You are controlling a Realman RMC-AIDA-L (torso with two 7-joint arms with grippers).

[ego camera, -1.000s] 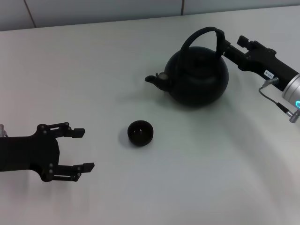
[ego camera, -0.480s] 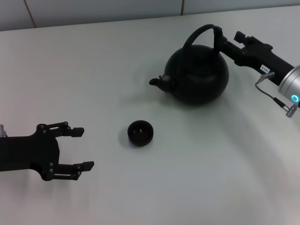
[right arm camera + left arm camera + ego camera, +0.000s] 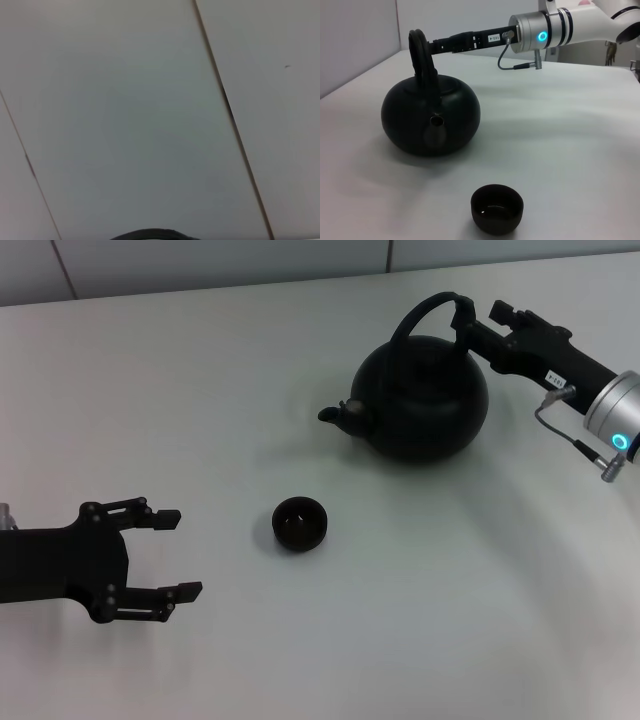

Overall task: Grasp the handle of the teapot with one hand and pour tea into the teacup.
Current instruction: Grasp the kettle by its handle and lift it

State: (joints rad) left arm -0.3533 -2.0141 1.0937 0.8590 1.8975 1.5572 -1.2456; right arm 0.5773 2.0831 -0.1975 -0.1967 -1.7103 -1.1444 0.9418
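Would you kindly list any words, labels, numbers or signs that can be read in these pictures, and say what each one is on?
White sticker on the right gripper, on its black body by the silver wrist: dark characters are printed on it, too small to read reliably in the left wrist view or the head view.
teapot: no text visible.
teacup: no text visible.
left gripper: no text visible.

The right arm (image 3: 485, 39) bears a small white label, unreadable.
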